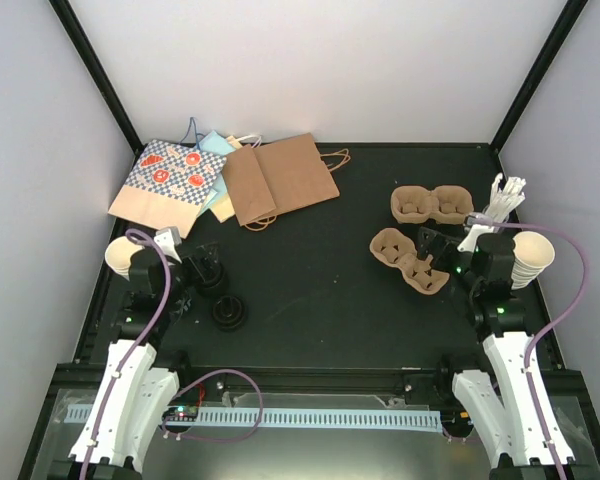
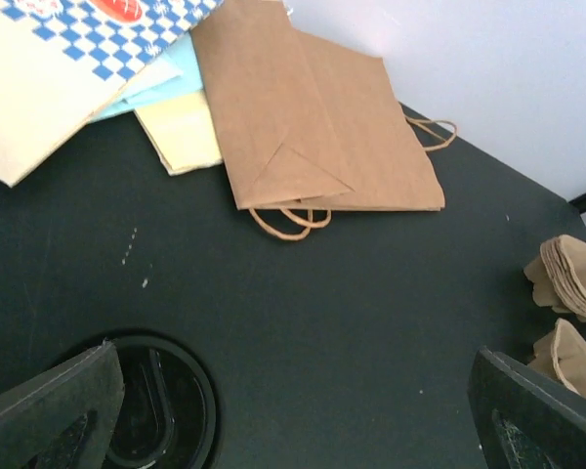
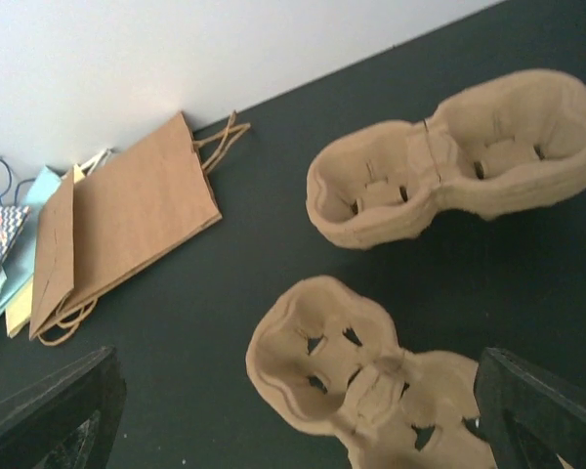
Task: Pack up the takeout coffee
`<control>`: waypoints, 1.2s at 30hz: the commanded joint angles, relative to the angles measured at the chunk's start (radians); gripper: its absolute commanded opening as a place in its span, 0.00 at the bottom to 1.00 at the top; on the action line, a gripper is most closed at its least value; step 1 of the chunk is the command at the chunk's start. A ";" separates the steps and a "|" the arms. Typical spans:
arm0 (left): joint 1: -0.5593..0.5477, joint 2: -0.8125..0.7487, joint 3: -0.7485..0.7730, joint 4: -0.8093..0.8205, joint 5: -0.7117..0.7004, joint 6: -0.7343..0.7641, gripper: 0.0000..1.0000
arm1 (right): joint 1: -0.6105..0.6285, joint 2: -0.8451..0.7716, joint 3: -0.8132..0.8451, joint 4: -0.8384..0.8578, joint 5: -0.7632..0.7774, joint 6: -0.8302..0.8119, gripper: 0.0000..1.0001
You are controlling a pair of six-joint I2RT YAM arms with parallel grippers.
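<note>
Two tan pulp carriers lie at the right: a near carrier [image 1: 400,258] [image 3: 361,376] and a far carrier [image 1: 432,204] [image 3: 459,156]. My right gripper [image 1: 432,258] [image 3: 298,415] is open, its jaws wide and well above the near carrier, holding nothing. A stack of cream cups [image 1: 532,260] stands right of it. My left gripper [image 1: 204,266] [image 2: 293,420] is open and empty above the mat. A black lid [image 2: 166,401] lies by its left finger [image 2: 59,410]. Another black lid [image 1: 228,312] lies nearby. A cream cup [image 1: 121,254] stands at the far left.
A flat brown paper bag [image 1: 278,178] [image 2: 313,127] [image 3: 127,215] lies at the back, beside a blue-checked bag [image 1: 165,180] and pale flat bags. White cutlery [image 1: 502,200] stands at the right edge. Black frame posts rise at the back corners.
</note>
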 commanded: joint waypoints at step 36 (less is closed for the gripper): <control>-0.407 1.347 1.068 -0.348 -0.572 0.122 0.99 | 0.005 0.239 -0.007 0.008 -0.207 -0.017 1.00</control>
